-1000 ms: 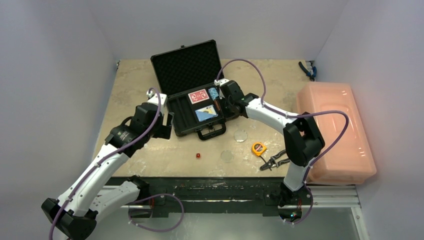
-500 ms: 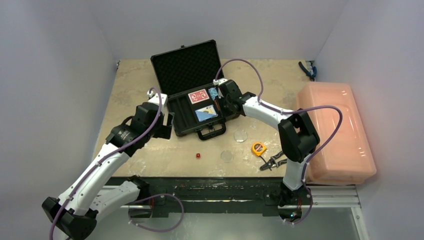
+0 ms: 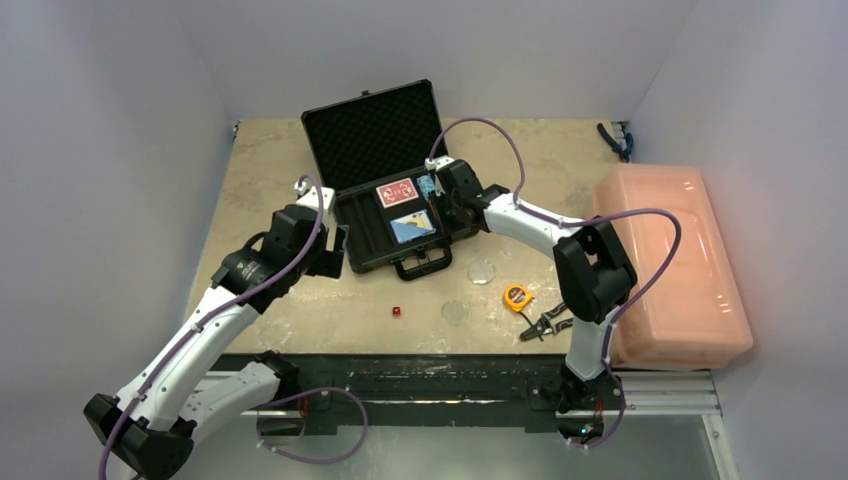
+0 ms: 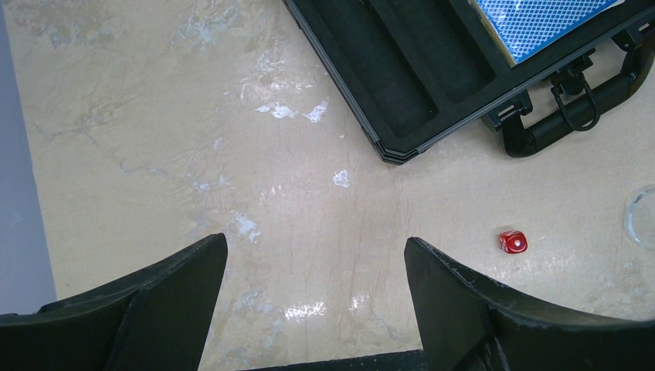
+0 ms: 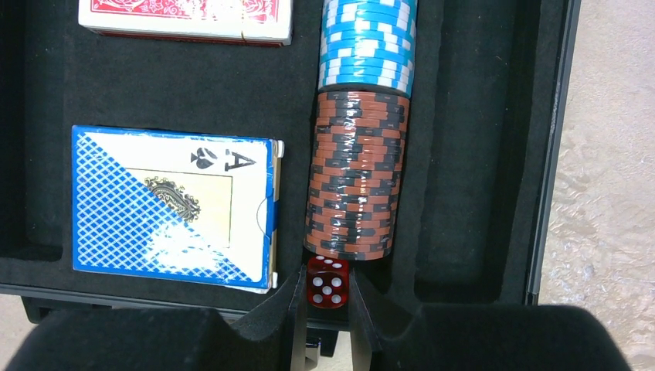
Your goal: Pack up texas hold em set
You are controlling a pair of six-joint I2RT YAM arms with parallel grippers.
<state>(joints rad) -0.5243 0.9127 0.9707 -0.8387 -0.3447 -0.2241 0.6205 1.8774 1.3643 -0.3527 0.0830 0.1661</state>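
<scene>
The black briefcase (image 3: 352,130) lies open at the table's back middle. Inside are a red deck (image 3: 396,192), a blue deck (image 3: 412,227), and blue and brown chip stacks (image 5: 358,185). My right gripper (image 5: 327,297) is shut on a red die (image 5: 328,283), held over the chip channel just below the brown stack. My left gripper (image 4: 317,255) is open and empty above bare table left of the case's front corner (image 4: 394,151). A second red die (image 3: 396,312) lies on the table; it also shows in the left wrist view (image 4: 512,241). Two clear discs (image 3: 481,270) (image 3: 454,312) lie in front of the case.
An orange-yellow tape measure (image 3: 516,296) and black-handled pliers (image 3: 545,324) lie right of the discs. A pink plastic bin (image 3: 670,265) stands upside down at the right edge. Blue-handled pliers (image 3: 614,140) lie at the back right corner.
My right gripper has shifted slightly left and back over the case with the die. The left arm has not moved.
</scene>
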